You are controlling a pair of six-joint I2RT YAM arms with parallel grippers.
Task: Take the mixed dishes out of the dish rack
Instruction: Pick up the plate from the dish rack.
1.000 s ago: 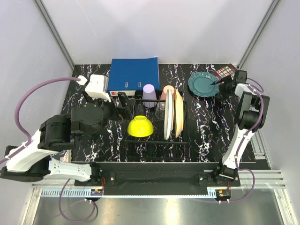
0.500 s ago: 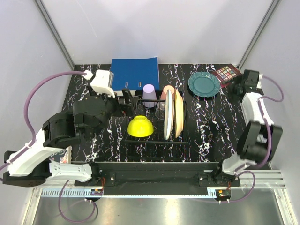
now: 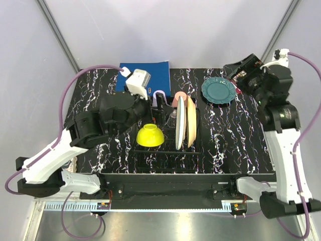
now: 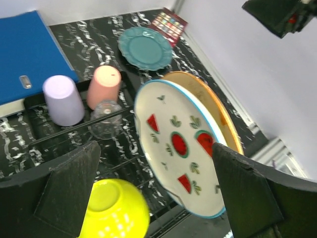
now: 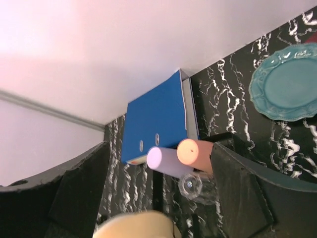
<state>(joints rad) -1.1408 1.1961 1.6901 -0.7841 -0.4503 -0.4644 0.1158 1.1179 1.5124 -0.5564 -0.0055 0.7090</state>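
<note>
Black left end effector (image 4: pixel 156 166), wide, moved over dish rack (image 3: pixel 170 150); right end effector (image 5: pixel 159 188), wide, lifted.

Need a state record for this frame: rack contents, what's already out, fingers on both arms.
in dish rack: yellow bowl, lilac cup, salmon-pink cup, clear glass, watermelon plate, peach plate
unloaded: teal plate, flat on table right of rack
left gripper: fingers open, empty, above rack
right gripper: fingers open, empty, raised at far right
other: blue binder behind rack

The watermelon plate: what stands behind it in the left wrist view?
A peach plate stands close behind the watermelon plate. Only its rim shows; its face is covered, and whether the two touch cannot be seen.
</note>
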